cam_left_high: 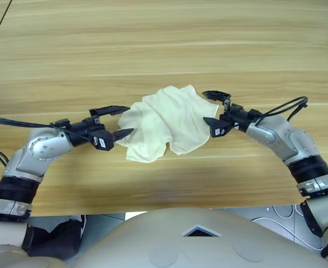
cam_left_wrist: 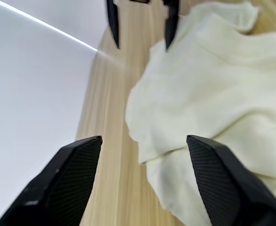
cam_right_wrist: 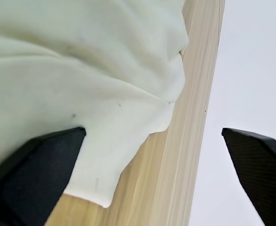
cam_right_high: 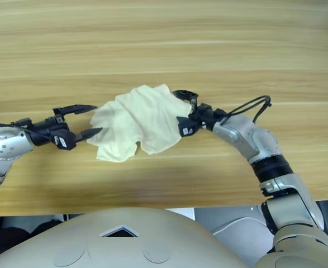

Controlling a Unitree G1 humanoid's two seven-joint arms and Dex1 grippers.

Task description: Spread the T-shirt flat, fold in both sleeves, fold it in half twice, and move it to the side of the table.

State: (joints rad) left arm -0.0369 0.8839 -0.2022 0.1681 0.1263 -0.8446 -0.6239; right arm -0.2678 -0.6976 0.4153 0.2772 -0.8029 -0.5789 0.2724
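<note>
The pale yellow T-shirt (cam_left_high: 164,123) lies crumpled in a heap on the wooden table (cam_left_high: 152,44), between the two grippers. The left gripper (cam_left_high: 129,119) is just at the left edge of the T-shirt, its jaws partly open and holding nothing. The right gripper (cam_left_high: 204,106) is at the right edge of the T-shirt, jaws wide, one finger over the cloth

Grey floor (cam_left_high: 267,216), straight tile seams (cam_left_high: 283,211)

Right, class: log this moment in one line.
T-shirt: crumpled on table | left gripper: open at its left edge | right gripper: open at its right edge | folds: none
</note>
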